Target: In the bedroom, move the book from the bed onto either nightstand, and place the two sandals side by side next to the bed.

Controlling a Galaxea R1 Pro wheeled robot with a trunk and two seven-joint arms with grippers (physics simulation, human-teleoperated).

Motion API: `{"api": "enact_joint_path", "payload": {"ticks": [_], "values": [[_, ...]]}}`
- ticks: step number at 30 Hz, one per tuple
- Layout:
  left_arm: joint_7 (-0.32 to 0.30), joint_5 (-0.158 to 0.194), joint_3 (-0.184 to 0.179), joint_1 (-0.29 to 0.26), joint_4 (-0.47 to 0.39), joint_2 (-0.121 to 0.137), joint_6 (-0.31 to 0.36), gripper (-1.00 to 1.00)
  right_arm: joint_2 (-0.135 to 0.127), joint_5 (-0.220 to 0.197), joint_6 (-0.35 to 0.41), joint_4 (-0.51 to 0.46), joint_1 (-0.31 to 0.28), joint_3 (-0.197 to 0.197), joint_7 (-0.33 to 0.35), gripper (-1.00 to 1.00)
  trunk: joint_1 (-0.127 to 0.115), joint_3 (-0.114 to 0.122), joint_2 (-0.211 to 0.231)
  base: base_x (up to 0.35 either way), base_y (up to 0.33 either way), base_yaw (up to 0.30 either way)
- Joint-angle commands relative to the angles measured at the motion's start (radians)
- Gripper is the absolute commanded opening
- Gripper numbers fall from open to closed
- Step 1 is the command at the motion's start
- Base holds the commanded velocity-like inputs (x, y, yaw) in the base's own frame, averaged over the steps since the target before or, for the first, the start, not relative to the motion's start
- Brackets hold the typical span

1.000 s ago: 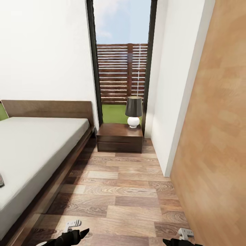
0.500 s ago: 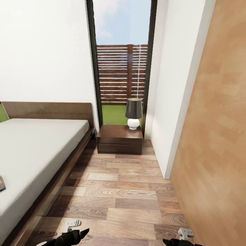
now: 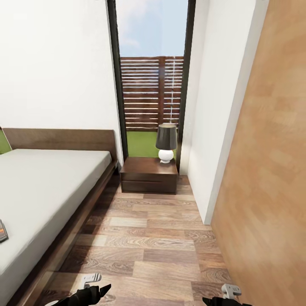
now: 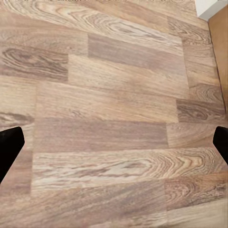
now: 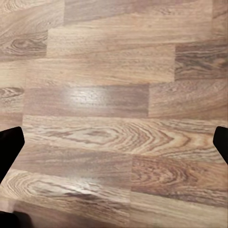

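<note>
The bed (image 3: 46, 191), grey mattress in a dark wood frame, runs along the left of the head view. A corner of the book (image 3: 2, 230) lies on the mattress at the picture's left edge. The nightstand (image 3: 148, 175) stands against the window beyond the bed's head. The sandals are out of view. My left gripper (image 3: 91, 293) and right gripper (image 3: 225, 299) hang low over the floor at the bottom edge. In the wrist views the left gripper (image 4: 114, 147) and right gripper (image 5: 114, 147) are open, fingertips wide apart over bare planks.
A lamp (image 3: 166, 142) with a dark shade stands on the nightstand's right side. A white wall corner (image 3: 210, 170) and a tall wood panel (image 3: 267, 191) close in the right side, leaving a plank-floor aisle (image 3: 148, 238) between them and the bed.
The view has shifted a little: the nightstand and lamp sit slightly lower, and the book's corner sits lower in the picture. Both grippers hold the same pose.
</note>
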Motion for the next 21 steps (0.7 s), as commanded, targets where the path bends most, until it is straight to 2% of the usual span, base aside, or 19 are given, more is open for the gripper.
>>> {"api": "enact_joint_path", "payload": {"ticks": [1,8,14,21], "values": [[-0.002,-0.011,0.006,-0.001,0.001,0.0,-0.007,1.0,0.0,0.004,-0.002,0.002,-0.001,-0.006,0.003,1.0,0.0,-0.001,0.0,0.0,0.0,0.0],[-0.002,-0.01,0.007,-0.001,0.0,0.0,-0.007,1.0,0.0,0.004,-0.002,0.003,-0.001,-0.006,0.003,1.0,0.0,-0.001,0.0,0.007,0.0,0.0],[-0.002,-0.01,0.006,-0.001,0.0,0.0,-0.007,1.0,0.0,0.004,-0.002,0.003,-0.001,-0.006,0.003,1.0,0.0,-0.001,0.0,0.176,0.0,0.0],[-0.002,-0.01,0.007,-0.001,0.001,0.0,-0.008,1.0,0.0,0.004,-0.002,0.003,-0.001,-0.006,0.003,1.0,0.0,-0.001,0.0,0.044,0.0,0.0]]}}
